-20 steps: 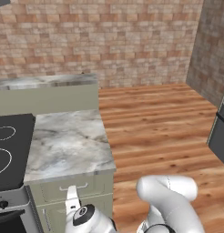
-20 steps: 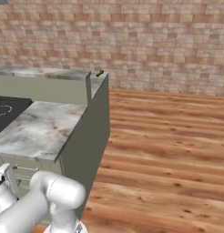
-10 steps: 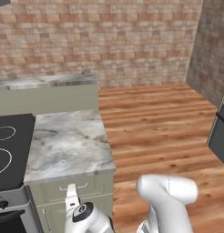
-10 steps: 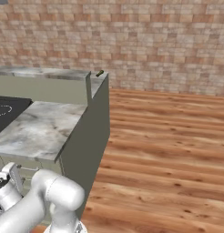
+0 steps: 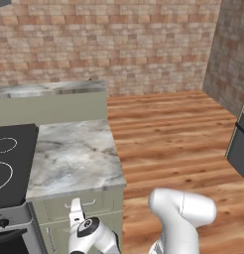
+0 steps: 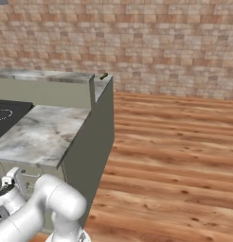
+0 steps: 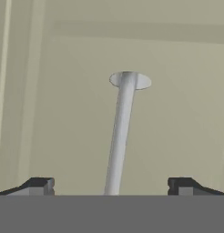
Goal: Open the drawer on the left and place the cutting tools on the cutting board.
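Change: between the earlier pictures and now the scene holds its place in both base views; the hand has eased a little closer to the cabinet front below the counter.
Stove: a black cooktop (image 5: 5, 163) sits at the far left, with an oven front (image 5: 12, 230) below it.
Counter: a grey marble worktop (image 5: 72, 156) lies just right of the stove; a raised ledge (image 5: 49, 89) runs behind it.
Drawer: the drawer (image 5: 77, 204) sits directly under the marble edge, low and near, and it is closed.
Handle: its silver bar handle (image 7: 119, 136) crosses the flat sage-green front; in the hand view it runs up the picture to a round mount.
Gripper: the gripper (image 7: 111, 185) faces the drawer front with its jaws spread wide, one fingertip (image 7: 38, 185) on each side of the bar, apart from it and pinching nothing.
Hand from the base: the wrist (image 5: 87, 228) hangs just in front of the drawer.
Handling: I judge the bar stiff, smooth and thin, so it could slip out of a shallow pinch; the drawer should slide on a straight pull, not lift.
Where to take hold: near the middle of the bar, pads square across it, so the front does not rack sideways.
Floor: wooden planks (image 6: 175, 156) stretch to the right, up to a brick wall (image 6: 137, 42).
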